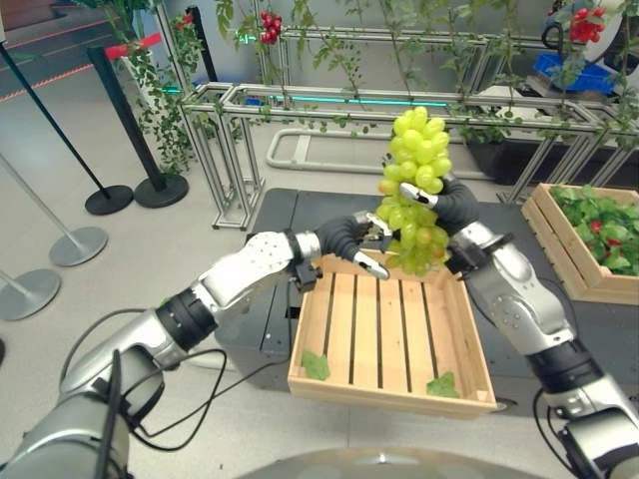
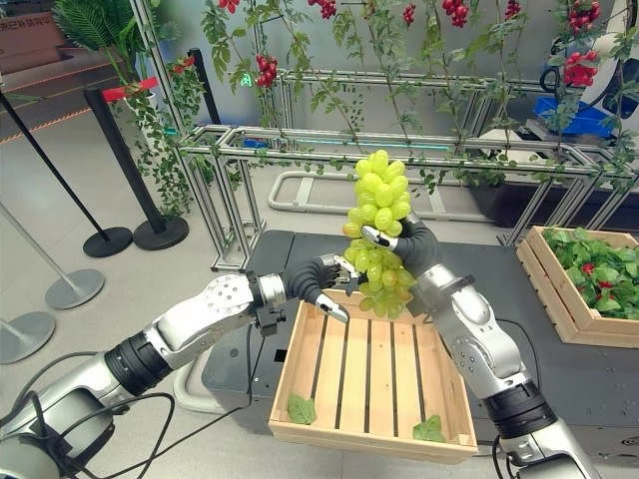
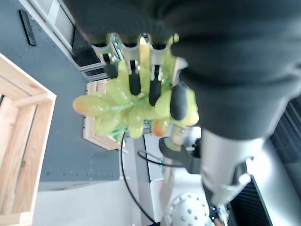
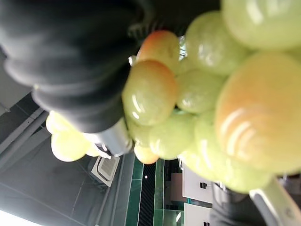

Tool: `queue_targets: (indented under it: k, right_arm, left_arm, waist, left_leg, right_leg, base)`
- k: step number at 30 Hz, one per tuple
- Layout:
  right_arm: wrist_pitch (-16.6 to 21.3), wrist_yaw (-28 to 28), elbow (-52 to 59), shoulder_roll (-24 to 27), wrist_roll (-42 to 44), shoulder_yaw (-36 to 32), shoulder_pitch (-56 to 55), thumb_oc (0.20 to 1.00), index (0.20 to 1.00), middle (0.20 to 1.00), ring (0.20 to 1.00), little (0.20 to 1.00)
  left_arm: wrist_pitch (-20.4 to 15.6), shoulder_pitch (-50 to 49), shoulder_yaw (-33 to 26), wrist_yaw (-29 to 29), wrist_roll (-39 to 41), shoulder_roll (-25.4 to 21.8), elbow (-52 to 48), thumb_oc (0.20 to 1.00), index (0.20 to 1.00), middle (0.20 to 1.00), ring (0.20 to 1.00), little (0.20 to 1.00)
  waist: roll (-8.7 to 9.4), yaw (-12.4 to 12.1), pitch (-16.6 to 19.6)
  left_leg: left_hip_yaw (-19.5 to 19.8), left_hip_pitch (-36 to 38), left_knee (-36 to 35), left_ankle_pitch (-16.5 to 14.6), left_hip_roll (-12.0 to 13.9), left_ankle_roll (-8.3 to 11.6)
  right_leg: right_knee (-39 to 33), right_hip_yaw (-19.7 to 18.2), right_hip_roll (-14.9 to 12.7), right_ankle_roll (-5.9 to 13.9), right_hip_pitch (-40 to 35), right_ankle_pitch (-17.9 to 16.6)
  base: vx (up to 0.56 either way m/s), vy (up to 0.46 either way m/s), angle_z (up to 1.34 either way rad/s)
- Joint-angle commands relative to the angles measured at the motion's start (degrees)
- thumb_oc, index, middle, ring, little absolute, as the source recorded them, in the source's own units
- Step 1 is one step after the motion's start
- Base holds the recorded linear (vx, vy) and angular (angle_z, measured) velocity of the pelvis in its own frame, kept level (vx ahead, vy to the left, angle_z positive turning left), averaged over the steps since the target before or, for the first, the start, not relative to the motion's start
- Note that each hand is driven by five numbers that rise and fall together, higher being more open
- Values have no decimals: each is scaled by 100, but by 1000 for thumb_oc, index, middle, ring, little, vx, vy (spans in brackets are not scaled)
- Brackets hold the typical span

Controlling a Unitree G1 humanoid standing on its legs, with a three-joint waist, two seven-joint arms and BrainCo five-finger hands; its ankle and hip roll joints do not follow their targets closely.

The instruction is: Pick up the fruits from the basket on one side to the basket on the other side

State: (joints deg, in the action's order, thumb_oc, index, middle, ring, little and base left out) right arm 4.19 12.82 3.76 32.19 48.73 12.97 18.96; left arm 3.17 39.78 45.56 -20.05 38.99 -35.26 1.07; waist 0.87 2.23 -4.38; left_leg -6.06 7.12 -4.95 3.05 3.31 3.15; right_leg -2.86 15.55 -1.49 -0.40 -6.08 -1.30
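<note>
A bunch of green grapes stands upright in the air over the far edge of a wooden slatted crate. My right hand grips the bunch from the right, at mid-height, one finger crossing its front. On the left, my left hand is open at the bunch's lower part. In the left wrist view its fingers lie over the grapes. Grapes also show against the right hand's cover in the right wrist view. The crate holds two green leaves.
A second wooden crate with green leaves and red fruit sits at the right on the dark table. Behind it stand metal frames with hanging vines. Black and silver barrier posts stand on the floor at the left.
</note>
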Motion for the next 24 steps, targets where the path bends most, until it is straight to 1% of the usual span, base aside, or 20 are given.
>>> queue_targets:
  k: [1,6,12,14,15,16,17,22,24]
  right_arm:
    - [364,139,790,-303,-101,-153,345,200,200,200,200,200]
    - [431,113,789,-213,-178,-414,244,200,200,200,200,200]
    - [513,80,761,-69,-289,-698,97,200,200,200,200,200]
    - [516,88,783,-36,-261,-801,42,200,200,200,200,200]
    - [516,88,785,-37,-260,-796,40,200,200,200,200,200]
    - [545,67,788,-4,-285,-910,-9,200,200,200,200,200]
    - [545,67,789,-5,-285,-905,-9,200,200,200,200,200]
    - [579,42,743,16,-284,-1096,-161,200,200,200,200,200]
    - [578,42,744,16,-284,-1093,-162,200,200,200,200,200]
  left_arm:
    - [-341,308,-382,-28,-112,213,-80,1000,1000,1000,1000,1000]
    - [-460,-88,-784,-68,-40,-230,-382,1000,1000,1000,1000,1000]
    - [-617,-682,-1523,-100,133,-784,-869,1000,1000,1000,1000,1000]
    - [-662,-904,-1772,-51,210,-884,-935,1000,1000,1000,1000,1000]
    - [-659,-917,-1782,-51,211,-887,-945,1000,1000,1000,1000,1000]
    - [-734,-1134,-2066,18,245,-973,-1019,1000,1000,1000,1000,1000]
    - [-731,-1146,-2075,18,245,-976,-1026,1000,1000,1000,1000,1000]
    - [-837,-1506,-2556,120,213,-1083,-1040,1000,1000,1000,1000,1000]
    - [-836,-1512,-2560,120,211,-1084,-1044,1000,1000,1000,1000,1000]
  waist:
    - [283,-9,219]
    - [295,-40,222]
    - [301,-84,219]
    - [303,-91,221]
    - [302,-87,225]
    - [312,-96,218]
    - [311,-92,220]
    - [322,-104,204]
    - [322,-102,206]
  left_leg:
    - [67,-166,119,-368,-189,-150]
    - [83,-172,107,-357,-184,-143]
    - [91,-180,85,-349,-192,-133]
    - [95,-180,88,-354,-192,-136]
    - [94,-180,88,-355,-192,-136]
    - [95,-176,87,-358,-192,-137]
    - [95,-175,87,-359,-192,-137]
    - [89,-153,89,-382,-196,-143]
    - [89,-152,89,-382,-196,-143]
  right_leg:
    - [460,223,-549,853,-38,516]
    - [453,249,-542,839,-52,519]
    - [443,281,-539,835,-46,510]
    - [452,274,-540,832,-43,514]
    - [453,273,-540,832,-42,515]
    - [462,258,-541,828,-41,522]
    - [463,257,-541,828,-42,523]
    - [468,260,-538,822,-47,536]
    - [468,260,-538,822,-47,536]
  base:
    - [0,0,0]
    - [10,-14,5]
    - [7,-5,4]
    - [0,0,0]
    - [0,0,0]
    - [0,0,0]
    - [0,0,0]
    - [0,0,0]
    - [0,0,0]
